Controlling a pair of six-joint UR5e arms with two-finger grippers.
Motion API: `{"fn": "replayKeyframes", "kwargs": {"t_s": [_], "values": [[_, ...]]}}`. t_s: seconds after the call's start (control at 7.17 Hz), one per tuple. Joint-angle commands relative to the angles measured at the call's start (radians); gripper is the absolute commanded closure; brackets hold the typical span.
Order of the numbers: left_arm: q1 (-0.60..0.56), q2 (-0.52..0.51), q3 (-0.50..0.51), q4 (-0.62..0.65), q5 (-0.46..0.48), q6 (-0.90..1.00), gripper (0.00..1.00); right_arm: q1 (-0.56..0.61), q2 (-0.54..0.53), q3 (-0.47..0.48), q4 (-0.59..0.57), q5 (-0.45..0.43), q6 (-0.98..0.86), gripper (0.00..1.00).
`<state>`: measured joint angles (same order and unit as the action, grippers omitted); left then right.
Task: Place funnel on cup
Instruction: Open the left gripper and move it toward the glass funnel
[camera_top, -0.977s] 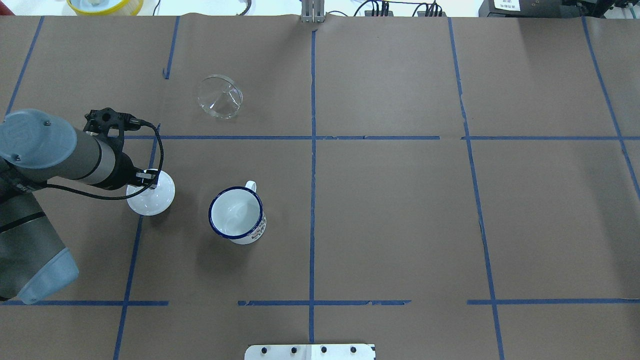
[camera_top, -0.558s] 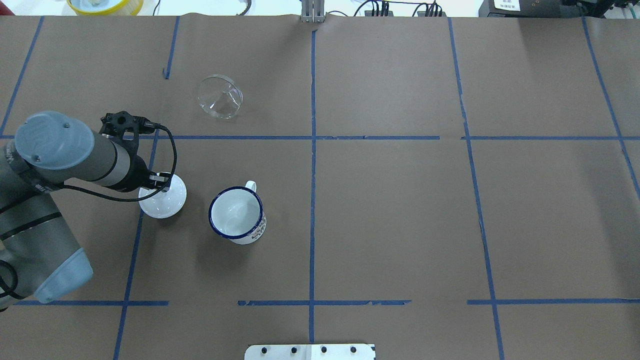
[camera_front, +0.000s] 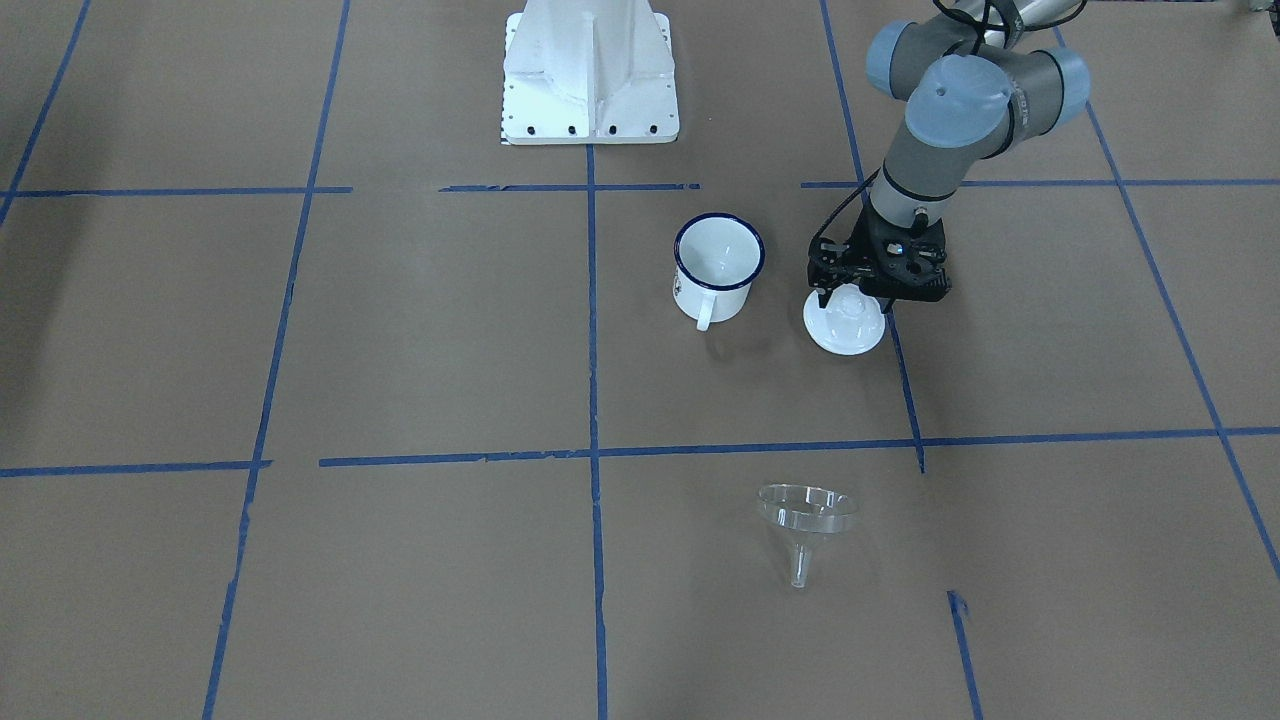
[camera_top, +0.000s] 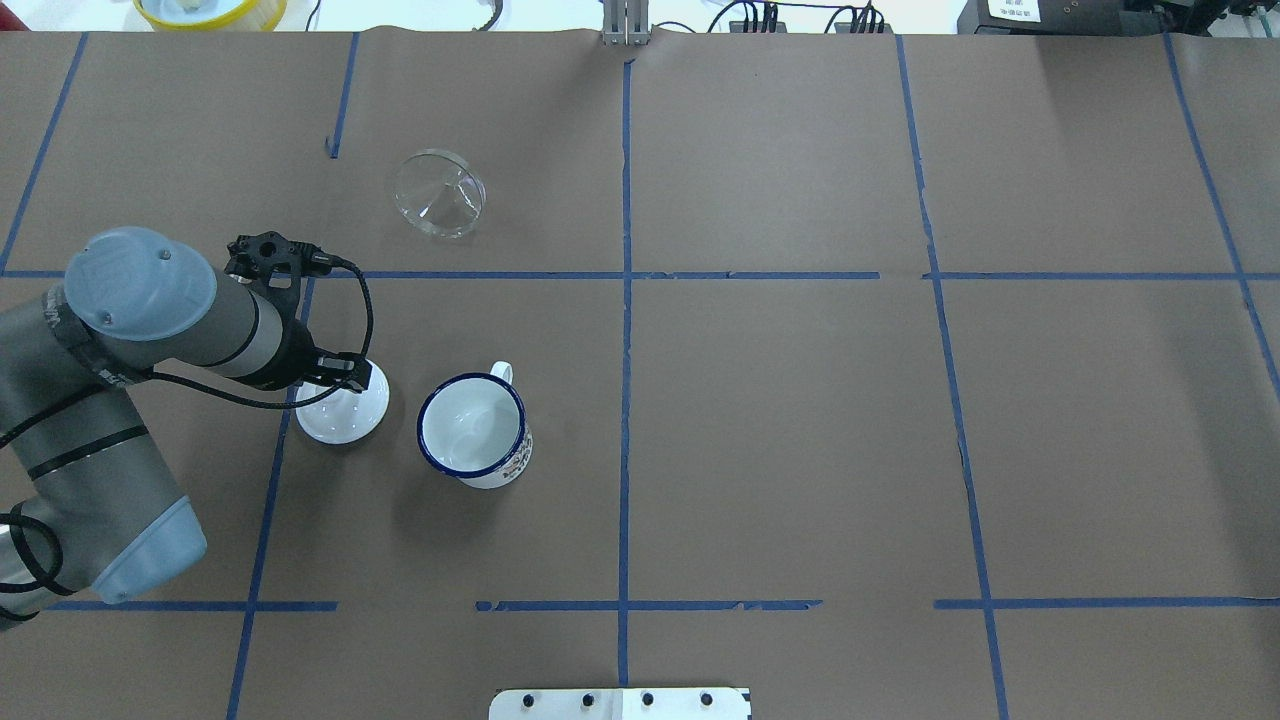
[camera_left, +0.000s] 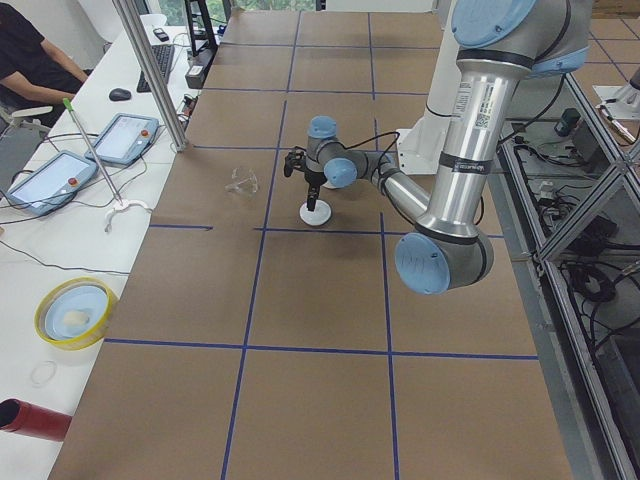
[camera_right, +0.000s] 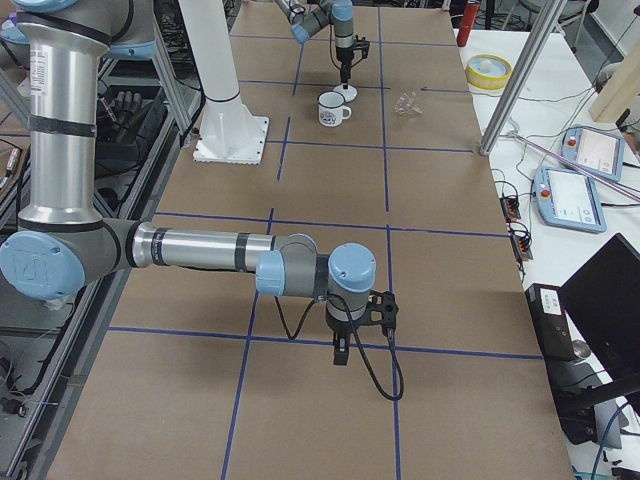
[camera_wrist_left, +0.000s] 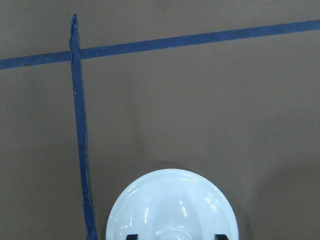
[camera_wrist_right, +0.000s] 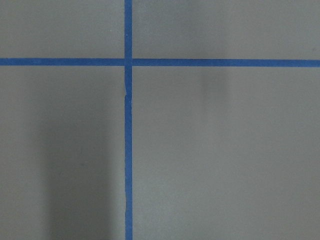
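The lid (camera_top: 336, 421) has moved nearer the cup (camera_top: 470, 430)

brown table (camera_top: 800, 450), gridded with blue tape (camera_top: 625, 400), bears the upright cup (camera_top: 472, 430) and the tipped funnel (camera_top: 439, 193).

Grey arm (camera_top: 85, 465), pale-blue joint caps (camera_top: 140, 283).

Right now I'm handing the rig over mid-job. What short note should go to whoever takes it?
Left gripper: opening around the knob of the white lid, close beside the cup.
Right gripper: parked far off on the robot's right; open.
Funnel: on its side, farther out than the cup, untouched.
Done: cup upright and uncovered.
Left: finish releasing the lid, fetch the funnel, seat it in the cup's mouth.
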<state>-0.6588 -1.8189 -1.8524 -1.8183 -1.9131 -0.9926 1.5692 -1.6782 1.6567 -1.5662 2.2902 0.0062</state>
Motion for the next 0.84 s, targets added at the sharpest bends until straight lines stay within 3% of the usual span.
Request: {"fn": "replayKeyframes", "kwargs": {"t_s": [0.0, 0.14, 0.28, 0.42, 0.7], "values": [[-0.059, -0.057, -0.008, -0.006, 0.0, -0.132, 0.0, 0.0, 0.0, 0.0, 0.0, 0.0, 0.0, 0.0], [-0.108, -0.127, 0.016, -0.007, 0.0, -0.212, 0.0, 0.0, 0.0, 0.0, 0.0, 0.0, 0.0, 0.0], [-0.119, -0.187, 0.033, -0.018, 0.005, -0.409, 0.0, 0.0, 0.0, 0.0, 0.0, 0.0, 0.0, 0.0], [-0.133, -0.26, 0.115, -0.091, 0.025, -0.593, 0.0, 0.0, 0.0, 0.0, 0.0, 0.0, 0.0, 0.0], [-0.128, -0.362, 0.332, -0.244, 0.175, -0.859, 0.0, 0.0, 0.0, 0.0, 0.0, 0.0, 0.0, 0.0]]}}
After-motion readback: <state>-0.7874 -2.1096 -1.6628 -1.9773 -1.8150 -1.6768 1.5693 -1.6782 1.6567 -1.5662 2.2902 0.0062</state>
